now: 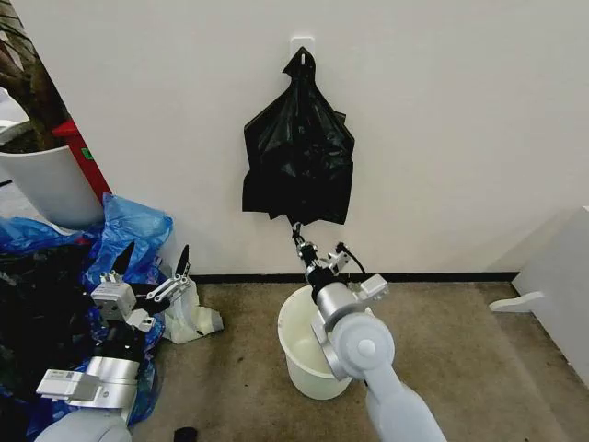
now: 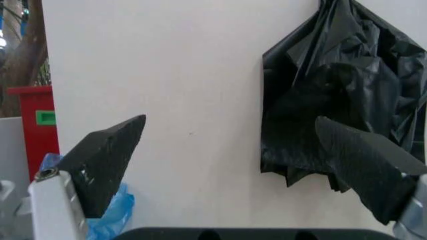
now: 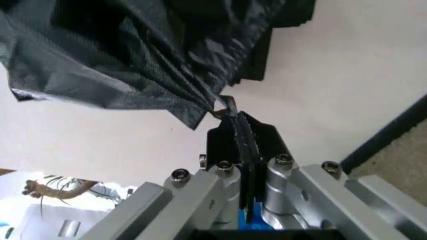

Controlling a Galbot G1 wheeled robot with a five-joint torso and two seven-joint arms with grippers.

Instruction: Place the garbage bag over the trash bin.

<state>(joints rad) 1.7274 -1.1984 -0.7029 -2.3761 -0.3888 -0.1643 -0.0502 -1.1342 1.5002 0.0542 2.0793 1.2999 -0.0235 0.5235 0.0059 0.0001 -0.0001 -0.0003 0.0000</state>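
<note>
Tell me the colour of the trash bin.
Cream-white; the trash bin shows best in the head view.

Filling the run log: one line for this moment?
right gripper: shut on garbage bag hanging on wall | left gripper: open, idle | trash bin: unlined

Garbage bag (image 1: 298,157) – thin, glossy, crinkled black plastic; trash bin (image 1: 304,354) – smooth cream plastic, faintly shiny

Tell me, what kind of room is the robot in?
Probably an indoor corner set up for trash chores: a black bag hangs on a white wall, a trash bin stands on carpet, blue bags piled nearby.
</note>
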